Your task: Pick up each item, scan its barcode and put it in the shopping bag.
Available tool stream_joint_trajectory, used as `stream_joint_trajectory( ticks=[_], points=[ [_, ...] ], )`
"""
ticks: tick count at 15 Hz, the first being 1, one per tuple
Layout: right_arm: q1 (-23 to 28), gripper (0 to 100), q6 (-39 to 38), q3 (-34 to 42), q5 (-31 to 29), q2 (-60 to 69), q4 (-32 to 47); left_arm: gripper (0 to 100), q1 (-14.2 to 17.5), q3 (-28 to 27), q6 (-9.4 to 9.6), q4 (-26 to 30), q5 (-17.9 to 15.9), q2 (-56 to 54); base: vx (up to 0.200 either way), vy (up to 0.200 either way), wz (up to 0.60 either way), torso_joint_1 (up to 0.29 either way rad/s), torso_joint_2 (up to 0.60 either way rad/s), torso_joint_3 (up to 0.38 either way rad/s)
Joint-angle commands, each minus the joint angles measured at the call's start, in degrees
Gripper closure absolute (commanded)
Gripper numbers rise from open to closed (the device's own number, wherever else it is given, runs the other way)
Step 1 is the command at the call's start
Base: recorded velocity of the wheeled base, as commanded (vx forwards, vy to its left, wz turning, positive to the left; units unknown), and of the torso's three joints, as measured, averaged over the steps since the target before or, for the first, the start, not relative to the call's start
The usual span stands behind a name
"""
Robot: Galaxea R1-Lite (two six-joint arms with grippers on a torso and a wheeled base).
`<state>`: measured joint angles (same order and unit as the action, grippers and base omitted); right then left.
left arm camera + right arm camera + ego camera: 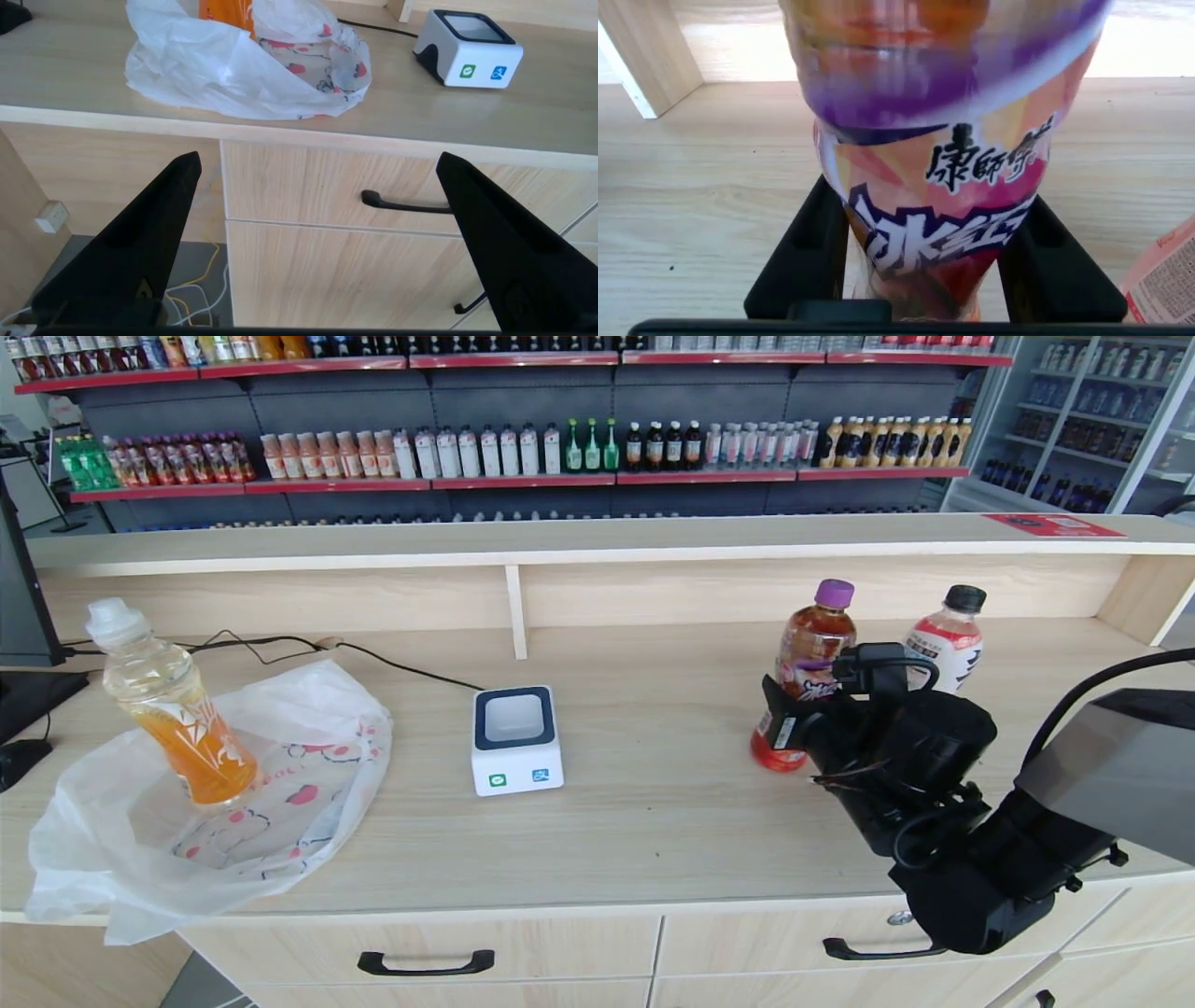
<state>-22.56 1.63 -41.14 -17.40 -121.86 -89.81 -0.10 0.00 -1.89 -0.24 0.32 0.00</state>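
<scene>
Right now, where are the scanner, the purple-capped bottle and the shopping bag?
scanner [515, 721]: head view, on its top window.
purple-capped bottle [812, 649]: head view, on the upper body below the cap.
shopping bag [322, 707]: head view, on the bare plastic wall beside the scanner.

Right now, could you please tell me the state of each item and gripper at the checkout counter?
Shopping bag: open, lying on the counter.
Orange drink bottle: capped, standing tilted in the bag.
Barcode scanner: window up, nothing over it.
Purple-capped bottle: capped, gripped by the right gripper.
Black-capped bottle: capped, upright, free.
Left gripper: open, empty.
</scene>
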Motion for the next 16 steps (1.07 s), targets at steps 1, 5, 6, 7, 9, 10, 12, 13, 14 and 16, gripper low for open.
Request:
stream_joint_trajectory(
  ticks=[1,5,6,7,9,10,12,13,14,16],
  points=[
    [0.0,100,0.0,-0.2,0.0,0.7,-0.2,0,0.0,0.0,-0.04,0.0,0.0,0.0,0.000,0.000,0.00,0.000,0.00,0.000],
    [-0.1,100,0.0,-1.0,0.0,1.8,-0.2,0,0.0,0.0,0.04,0.0,0.0,0.0,0.000,0.000,0.00,0.000,0.00,0.000],
    [-0.3,100,0.0,-1.1,0.0,2.1,-0.2,0,0.0,0.0,0.04,0.0,0.0,0.0,0.000,0.000,0.00,0.000,0.00,0.000],
    [-0.4,100,0.0,-1.0,0.0,2.5,-0.2,0,0.0,0.0,0.04,0.0,0.0,0.0,0.000,0.000,0.00,0.000,0.00,0.000],
    [-0.5,100,0.0,-1.1,0.0,3.3,-0.2,0,0.0,0.0,0.04,0.0,0.0,0.0,0.000,0.000,0.00,0.000,0.00,0.000],
    [-0.5,100,0.0,-1.0,0.0,3.7,-0.2,0,0.0,0.0,0.04,0.0,0.0,0.0,0.000,0.000,0.00,0.000,0.00,0.000],
    [-0.6,100,0.0,-0.9,0.0,5.1,-0.2,0,0.0,0.0,-0.04,0.0,0.0,0.0,0.000,0.000,0.00,0.000,0.00,0.000],
    [-0.6,100,0.0,-0.6,0.0,6.0,-0.2,0,0.0,0.0,-0.13,0.0,0.0,0.1,0.000,0.000,0.00,0.000,0.00,0.000],
    [-1.0,100,0.0,-0.6,0.0,7.2,-0.2,0,0.0,0.0,0.04,0.1,0.0,0.0,0.000,0.000,0.00,0.000,0.00,0.000],
    [-2.4,100,0.0,-0.3,0.0,8.8,-0.2,0,0.0,0.0,-0.04,0.1,0.0,0.0,0.000,0.000,0.00,0.000,0.00,0.000]
  ],
)
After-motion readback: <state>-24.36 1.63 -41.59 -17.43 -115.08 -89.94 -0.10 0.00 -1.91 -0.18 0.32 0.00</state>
